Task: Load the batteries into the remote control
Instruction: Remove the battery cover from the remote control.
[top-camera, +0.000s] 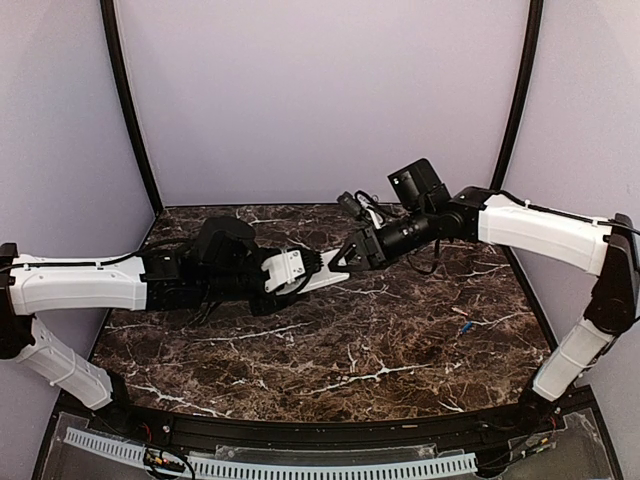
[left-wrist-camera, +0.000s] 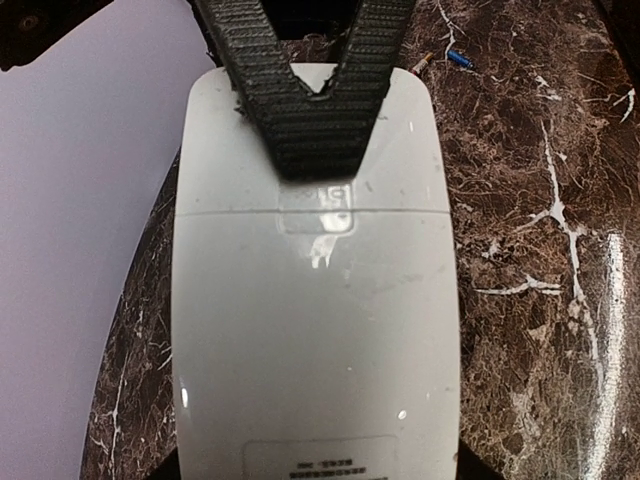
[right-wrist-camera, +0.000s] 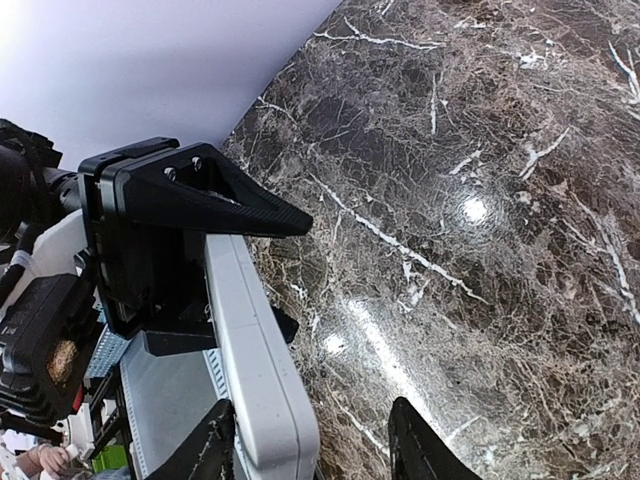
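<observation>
White remote control (left-wrist-camera: 315, 330) held above the bench (left-wrist-camera: 540, 300), back side up: glossy plastic, rounded corners, cover seam across. Buttons hidden, near end cropped. The left fingers (right-wrist-camera: 215, 195) pinch its long edges and are mostly hidden in their own view. The right fingers (left-wrist-camera: 255, 60), black and ribbed, have tips apart, one seen as a V, touching the cover. A blue battery (left-wrist-camera: 458, 58) lies beyond on dark veined marble, too tiny for detail.
</observation>
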